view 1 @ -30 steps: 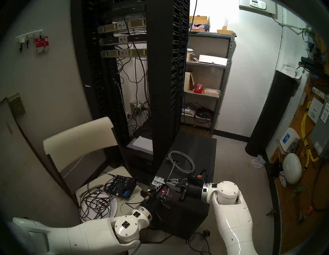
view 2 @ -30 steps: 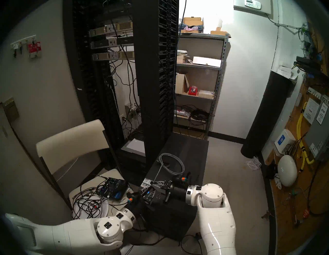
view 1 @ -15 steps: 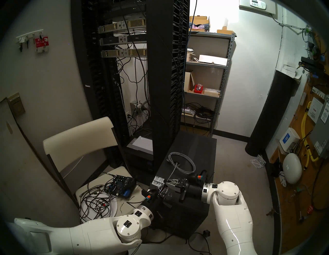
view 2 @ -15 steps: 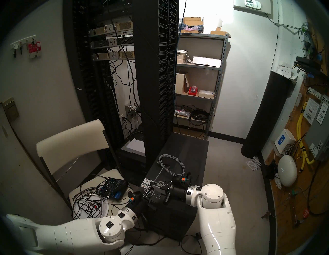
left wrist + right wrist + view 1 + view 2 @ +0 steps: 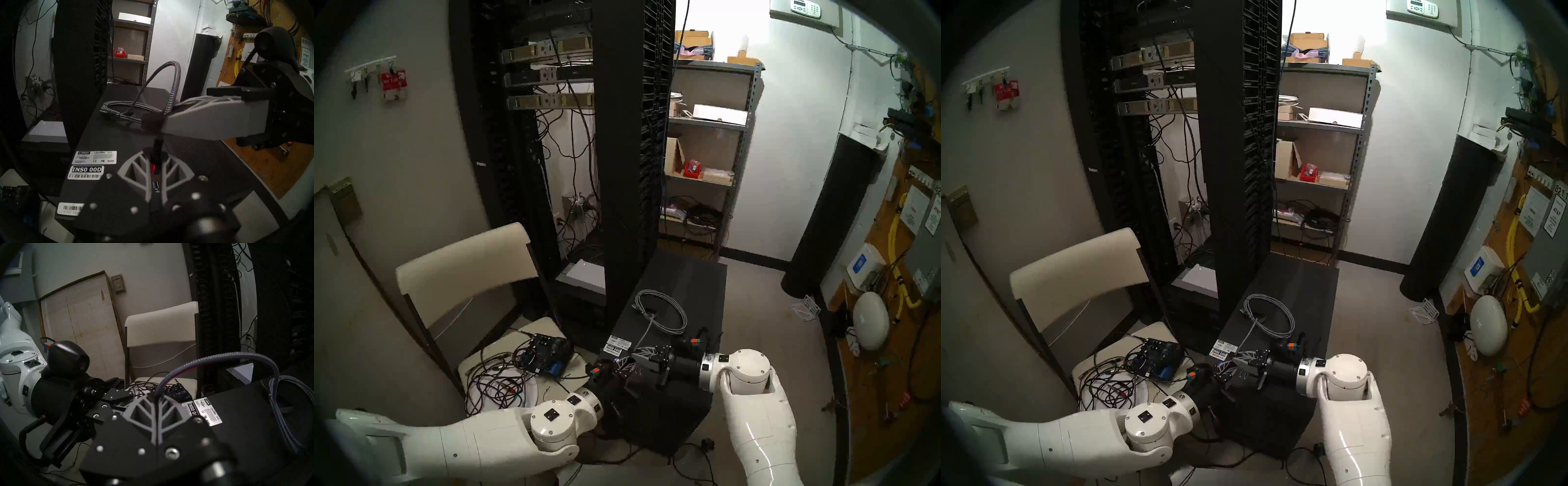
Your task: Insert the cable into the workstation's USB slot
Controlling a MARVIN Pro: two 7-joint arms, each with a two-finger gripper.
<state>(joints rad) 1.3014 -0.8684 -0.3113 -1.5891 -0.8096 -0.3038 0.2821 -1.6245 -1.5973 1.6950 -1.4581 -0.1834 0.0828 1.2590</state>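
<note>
Since a second ago the left gripper [image 5: 157,162] has narrowed its jaws and now has them drawn in on the dark plug end of the cable [image 5: 171,88], just above the blue port [image 5: 155,185] on the workstation [image 5: 105,135]. Whether the fingers [image 5: 136,171] truly press the plug is hard to tell, since this part is dark and blurred. From the right, the right gripper [image 5: 157,396] is pinched on the same cable a little higher up, its fingers [image 5: 144,412] pressed together around the braid. Above that pinch the cable arches up and drops back to its loop, which lies flat on top of the workstation. White stickers [image 5: 85,172] sit on the top near the front edge. To the left stands a chair [image 5: 466,258] with a tangle of black wires [image 5: 493,380] on its seat, and behind it the tall rack [image 5: 619,135].
</note>
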